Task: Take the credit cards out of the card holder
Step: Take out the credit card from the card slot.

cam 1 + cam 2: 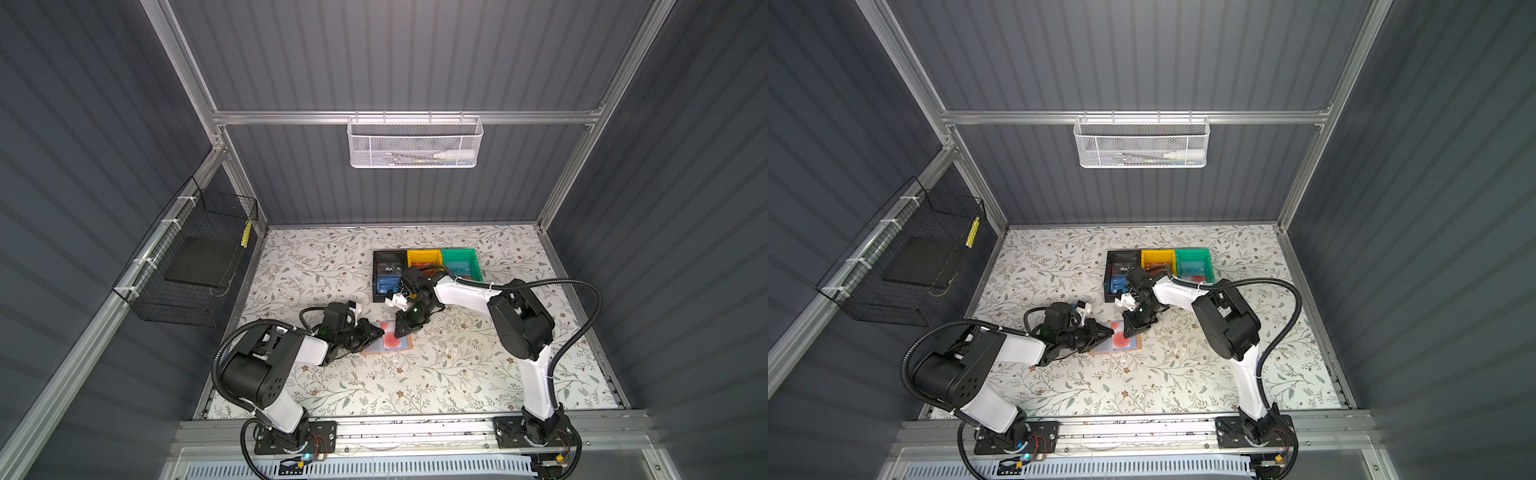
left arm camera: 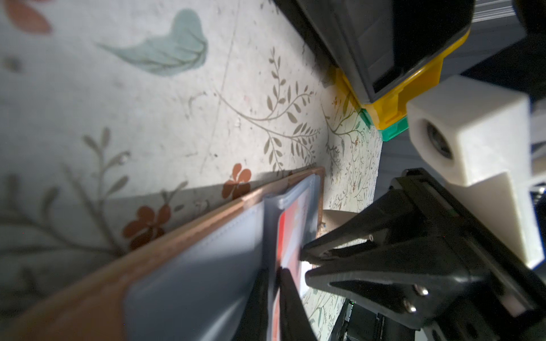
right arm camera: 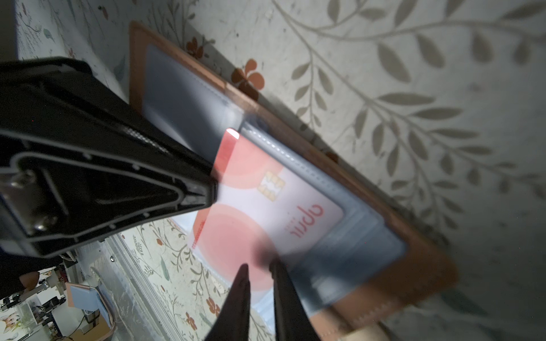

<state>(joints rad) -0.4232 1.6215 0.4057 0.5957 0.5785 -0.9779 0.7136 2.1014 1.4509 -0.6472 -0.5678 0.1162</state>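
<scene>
Holder (image 1: 376, 349) lies open at bench (image 1: 415, 386) centre. Left pincer (image 1: 380, 331) clamped on its sleeve edge. Right pincer (image 3: 259, 265) narrowly apart over pale card (image 3: 280, 212), partly out of sleeve; grip cannot be told.

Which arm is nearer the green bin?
Right. The right arm passes just in front of the green bin. The left arm lies farther off, on the far side of the card holder.

Open peach card holder (image 3: 428, 274) holds red-circled card (image 3: 266, 212).
</scene>
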